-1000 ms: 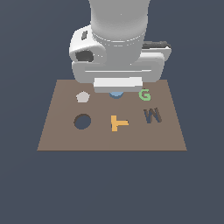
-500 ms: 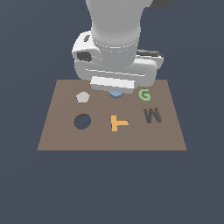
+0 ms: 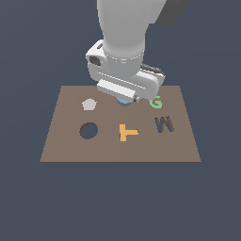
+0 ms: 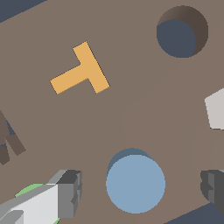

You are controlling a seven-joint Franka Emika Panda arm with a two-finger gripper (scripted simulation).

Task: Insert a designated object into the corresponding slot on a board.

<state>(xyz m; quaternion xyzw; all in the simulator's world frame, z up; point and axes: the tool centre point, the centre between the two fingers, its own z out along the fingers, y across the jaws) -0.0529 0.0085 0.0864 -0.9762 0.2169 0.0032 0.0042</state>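
The light-blue round disc [image 3: 124, 101] [image 4: 135, 183] rests on the brown board [image 3: 66, 148] [image 4: 131, 113] near its far edge, between the white pentagon and the green G. My gripper [image 3: 125, 97] [image 4: 142, 189] hangs directly over it, open. In the wrist view one finger [image 4: 70, 192] stands on each side of the disc, each a short gap away from it; neither touches. The slot, a dark circular hole [image 3: 88, 131] [image 4: 181, 33], lies toward the exterior view's left and nearer the front, with nothing in it.
The board also carries a white pentagon [image 3: 89, 103] [image 4: 215, 109], an orange T [image 3: 127, 132] [image 4: 81, 70], a green G [image 3: 156, 101] and a dark M-shaped cutout [image 3: 163, 124]. The surroundings are dark blue floor.
The wrist has turned, so the hand now sits at an angle over the disc, and has come down slightly. The disc has not moved.
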